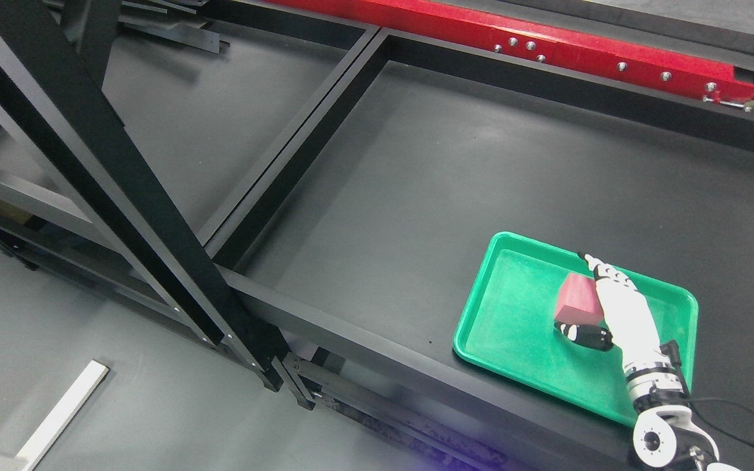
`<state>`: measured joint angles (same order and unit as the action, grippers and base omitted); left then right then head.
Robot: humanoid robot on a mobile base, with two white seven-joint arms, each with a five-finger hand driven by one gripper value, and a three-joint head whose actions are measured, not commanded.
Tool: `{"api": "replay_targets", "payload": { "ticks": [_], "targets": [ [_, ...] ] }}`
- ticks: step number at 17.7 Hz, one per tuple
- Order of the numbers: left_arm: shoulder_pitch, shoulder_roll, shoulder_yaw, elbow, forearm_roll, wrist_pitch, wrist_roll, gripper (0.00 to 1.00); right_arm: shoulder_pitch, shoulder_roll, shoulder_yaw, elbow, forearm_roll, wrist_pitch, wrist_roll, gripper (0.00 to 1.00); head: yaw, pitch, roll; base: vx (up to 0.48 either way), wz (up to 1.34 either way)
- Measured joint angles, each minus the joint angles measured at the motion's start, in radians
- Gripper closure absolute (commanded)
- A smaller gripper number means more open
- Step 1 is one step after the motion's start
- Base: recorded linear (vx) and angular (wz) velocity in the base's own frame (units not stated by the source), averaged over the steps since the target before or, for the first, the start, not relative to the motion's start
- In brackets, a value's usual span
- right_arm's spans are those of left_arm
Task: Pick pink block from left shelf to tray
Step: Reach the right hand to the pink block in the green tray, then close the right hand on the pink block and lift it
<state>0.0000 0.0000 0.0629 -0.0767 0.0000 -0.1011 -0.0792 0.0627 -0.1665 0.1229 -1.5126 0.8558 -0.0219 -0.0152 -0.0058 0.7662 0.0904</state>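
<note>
The pink block (pixel 575 304) is over the right half of the green tray (pixel 507 314), which lies on the black table surface. My right hand (pixel 577 292) comes in from the lower right and is open around the block. Its white fingers (pixel 612 288) lie along the block's right side and the dark thumb (pixel 582 335) is at its near end. I cannot tell whether the block rests on the tray floor or hangs just above it. The left hand is not in view.
A black shelf frame with a thick slanted post (pixel 121 190) fills the left side. Black divider rails (pixel 285 150) cross the table. A red beam (pixel 547 46) runs along the far edge. A white strip (pixel 63 412) lies on the floor at lower left.
</note>
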Motion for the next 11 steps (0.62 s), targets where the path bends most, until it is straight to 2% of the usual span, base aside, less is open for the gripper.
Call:
{"api": "replay_targets", "payload": {
  "ticks": [6, 9, 10, 11],
  "targets": [
    [0.0, 0.0, 0.0, 0.0, 0.0, 0.0, 0.0, 0.0, -0.041, -0.013, 0.016, 0.044, 0.001, 0.0, 0.004, 0.34, 0.0, 0.0, 0.0, 0.0, 0.0],
    [0.0, 0.0, 0.0, 0.0, 0.0, 0.0, 0.0, 0.0, -0.05, -0.023, 0.021, 0.062, 0.001, 0.0, 0.0, 0.41, 0.0, 0.0, 0.0, 0.0, 0.0],
    [0.0, 0.0, 0.0, 0.0, 0.0, 0.0, 0.0, 0.0, -0.052, -0.025, 0.023, 0.067, 0.001, 0.002, 0.003, 0.46, 0.0, 0.0, 0.0, 0.0, 0.0],
    [0.0, 0.0, 0.0, 0.0, 0.0, 0.0, 0.0, 0.0, -0.054, -0.028, 0.024, 0.072, 0.001, 0.003, 0.011, 0.56, 0.0, 0.0, 0.0, 0.0, 0.0]
  ]
}}
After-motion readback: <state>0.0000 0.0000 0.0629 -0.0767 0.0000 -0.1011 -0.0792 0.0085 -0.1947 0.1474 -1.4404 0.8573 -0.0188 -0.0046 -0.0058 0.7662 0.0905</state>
